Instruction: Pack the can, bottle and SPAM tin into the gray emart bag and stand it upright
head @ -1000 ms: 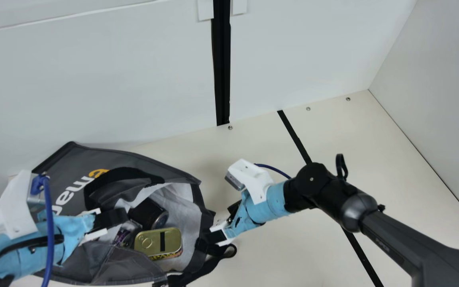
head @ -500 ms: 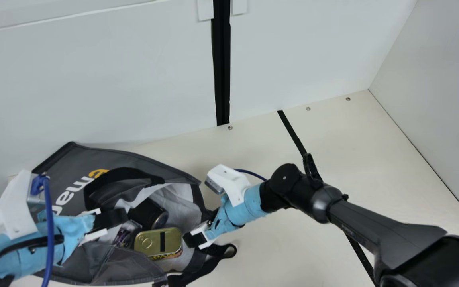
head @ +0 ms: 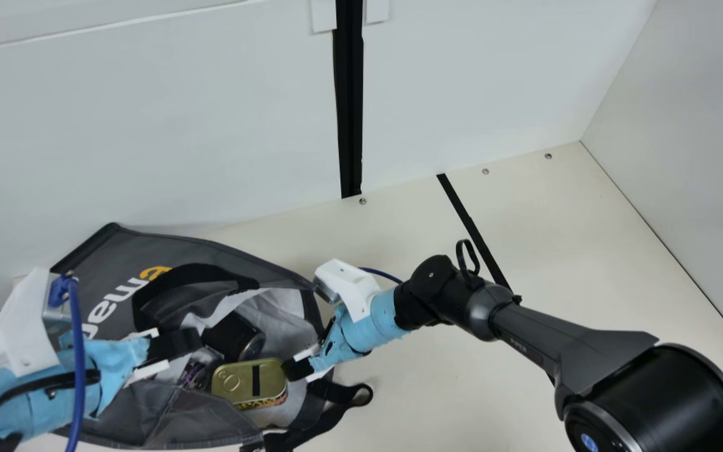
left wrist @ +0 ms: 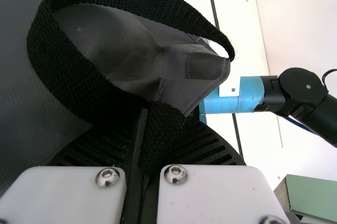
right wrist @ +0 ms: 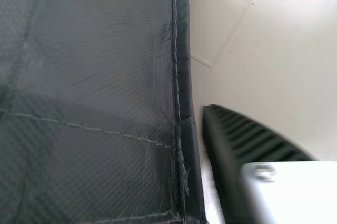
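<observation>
The gray emart bag (head: pixel 173 417) lies on its side in the main view, mouth toward the right. Inside are the gold SPAM tin (head: pixel 245 381), a dark can (head: pixel 236 336) and a partly hidden purple-marked item (head: pixel 197 370), perhaps the bottle. My left gripper (head: pixel 176 344) is at the left side of the mouth; in the left wrist view this gripper (left wrist: pixel 141 129) is shut on the black handle (left wrist: pixel 160 129). At the mouth's right side, my right gripper (head: pixel 299 369) reaches beside the tin. The right wrist view has this gripper (right wrist: pixel 163 124) open, one finger past the bag edge (right wrist: pixel 181 92), the other hidden behind gray fabric.
A loose black handle (head: pixel 355 394) hangs out over the table right of the bag. The white back wall (head: pixel 167 125) rises close behind the bag. A green block (left wrist: pixel 313 197) stands at a corner of the left wrist view. Bare table (head: pixel 430 395) lies under the right arm.
My right gripper has moved left from the outer rim of the bag's mouth to beside the SPAM tin. The left arm and the packed things have stayed put.
</observation>
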Robot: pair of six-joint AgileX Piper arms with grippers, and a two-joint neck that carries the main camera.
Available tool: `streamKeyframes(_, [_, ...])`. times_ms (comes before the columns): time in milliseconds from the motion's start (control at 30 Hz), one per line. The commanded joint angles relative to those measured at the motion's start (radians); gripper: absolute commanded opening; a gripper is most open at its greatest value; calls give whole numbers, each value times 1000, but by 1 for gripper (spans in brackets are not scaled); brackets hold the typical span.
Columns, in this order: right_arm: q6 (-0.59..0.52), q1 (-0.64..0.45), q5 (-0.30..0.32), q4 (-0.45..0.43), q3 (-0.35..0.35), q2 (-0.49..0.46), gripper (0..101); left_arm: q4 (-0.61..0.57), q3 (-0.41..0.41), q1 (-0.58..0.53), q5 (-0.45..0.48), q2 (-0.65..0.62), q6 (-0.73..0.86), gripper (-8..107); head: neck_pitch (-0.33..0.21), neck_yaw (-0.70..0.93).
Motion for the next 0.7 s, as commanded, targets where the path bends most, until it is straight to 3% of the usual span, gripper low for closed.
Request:
streamKeyframes(0, [-6, -3, 9, 8, 1, 2, 35, 0, 0, 0, 0, 0, 0, -8, -23, -1])
streamKeyframes(167, [-13, -15, 30, 28, 7, -1, 1, 0, 0, 0, 0, 0, 0, -8, -23, -1])
streamKeyframes(667, [7, -75, 116, 65, 50, -78, 0, 0, 0, 0, 0, 0, 0, -8, -23, -1])
